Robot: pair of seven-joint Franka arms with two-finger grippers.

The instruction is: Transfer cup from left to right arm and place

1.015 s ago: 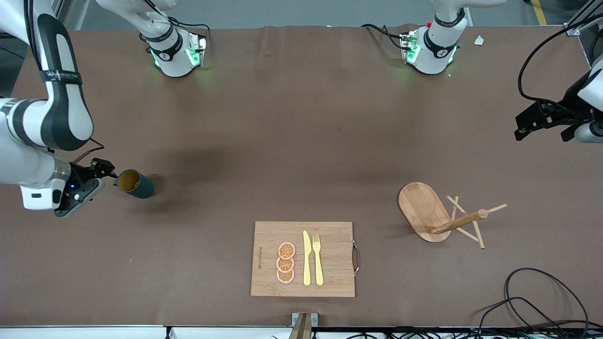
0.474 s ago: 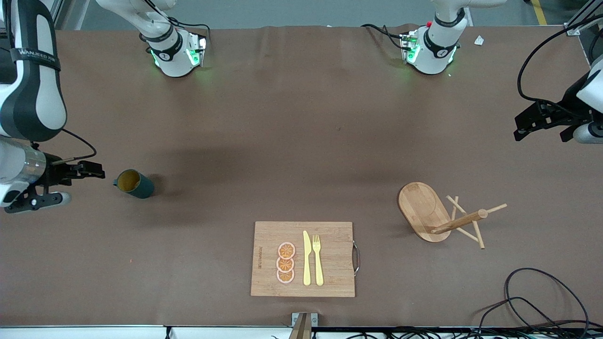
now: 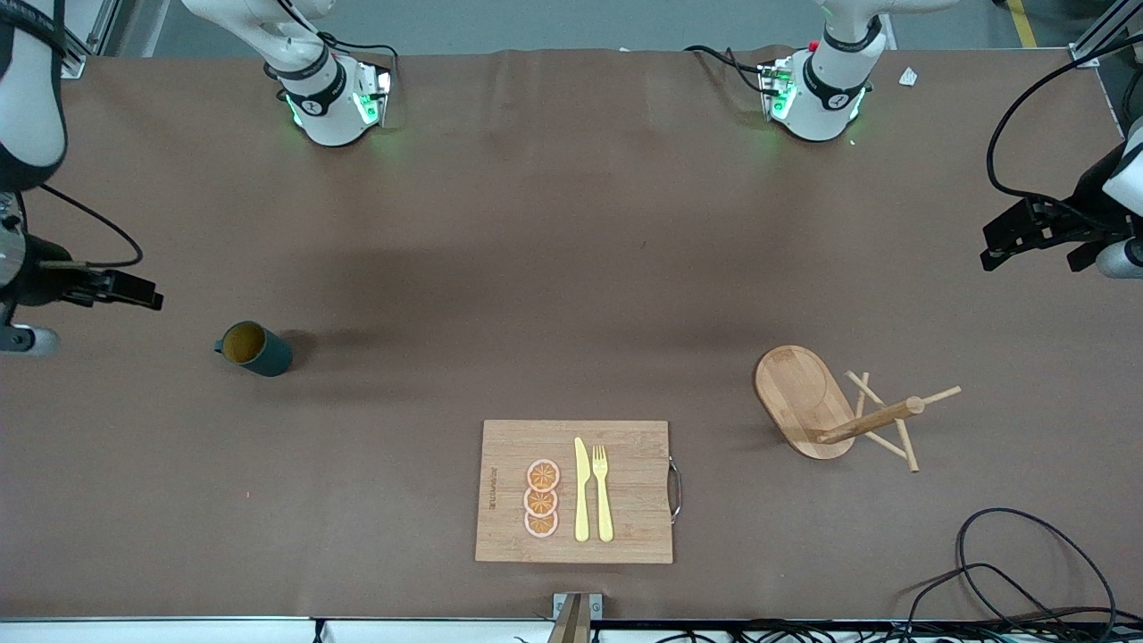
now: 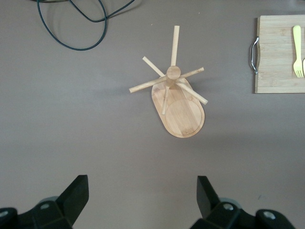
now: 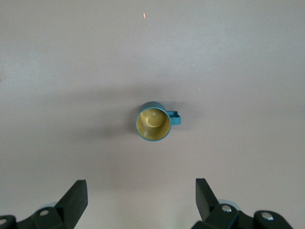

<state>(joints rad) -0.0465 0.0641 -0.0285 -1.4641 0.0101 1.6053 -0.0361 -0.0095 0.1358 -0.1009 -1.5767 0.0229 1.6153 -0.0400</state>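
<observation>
Teal cylindrical mug with ochre inside (image 3: 254, 348) upright on brown bench (image 3: 554, 268); right pincer (image 5: 140, 202) spread above it, left pincer (image 4: 143, 200) spread over wooden peg rack (image 4: 177, 98).

1 cup (image 3: 254, 349), 1 board (image 3: 625, 446), 3 orange slices (image 3: 542, 498), 1 knife (image 3: 581, 490), 1 fork (image 3: 603, 491), 1 mug rack (image 3: 835, 406)

A board (image 3: 625, 491) with a metal handle (image 3: 676, 489) lies on the brown tabletop (image 3: 554, 268) at the edge nearest the front camera, carrying three orange slices (image 3: 541, 498) in a row, a yellow knife (image 3: 581, 489) and a yellow fork (image 3: 603, 491) side by side. Toward the left arm's end stands a wooden rack (image 3: 835, 406) with pegs on an oval base, and a black cable (image 3: 1027, 572) loops near the corner.
</observation>
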